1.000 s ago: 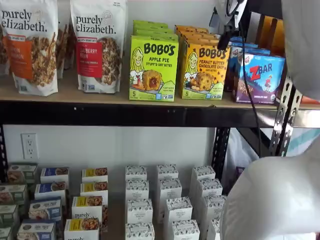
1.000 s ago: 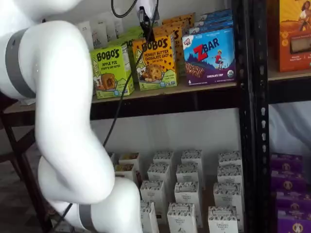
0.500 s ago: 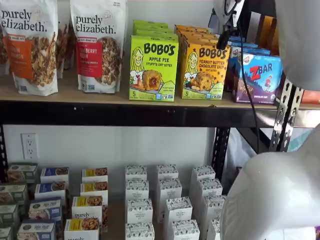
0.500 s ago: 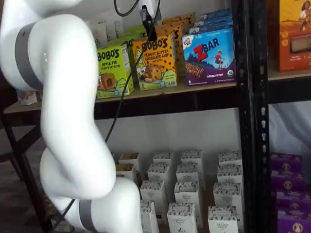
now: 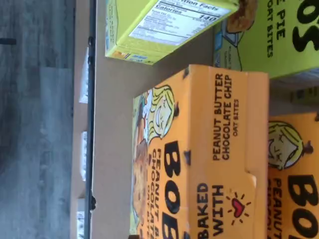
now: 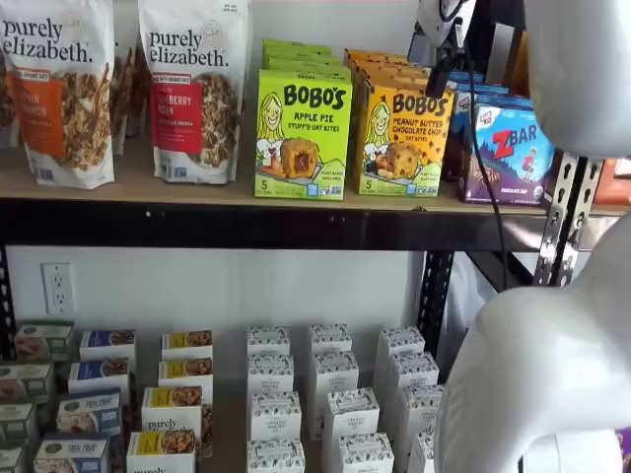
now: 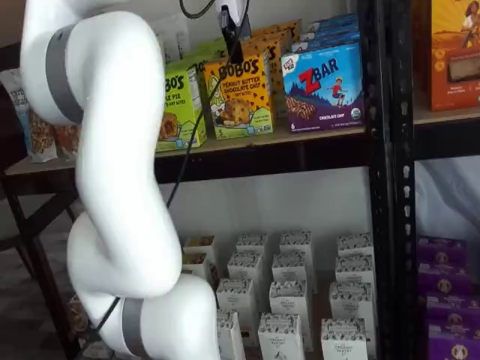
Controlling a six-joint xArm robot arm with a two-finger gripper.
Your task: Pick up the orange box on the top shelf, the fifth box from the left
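Note:
The orange box [image 6: 399, 143] reads Bobo's Peanut Butter Chocolate Chip and stands upright at the front of the top shelf [image 6: 197, 189], with more orange boxes behind it. It also shows in a shelf view [image 7: 240, 97] and, close up, in the wrist view [image 5: 214, 164]. My gripper [image 6: 440, 75] hangs just above the box's upper right corner, black fingers pointing down. In a shelf view the gripper [image 7: 235, 46] is in front of the box's top edge. No gap between the fingers shows, and no box is in them.
A lime-green Bobo's Apple Pie box [image 6: 301, 133] stands left of the orange box and a blue ZBar box [image 6: 513, 153] right of it. Granola bags [image 6: 64, 89] are further left. Small white boxes [image 6: 330, 394] fill the lower level. My white arm [image 7: 112, 150] hides part of the lime box.
My arm has swung further in front of the shelf and now hides more of the lime-green box. The gripper has shifted slightly along the orange box's top. The boxes have not moved.

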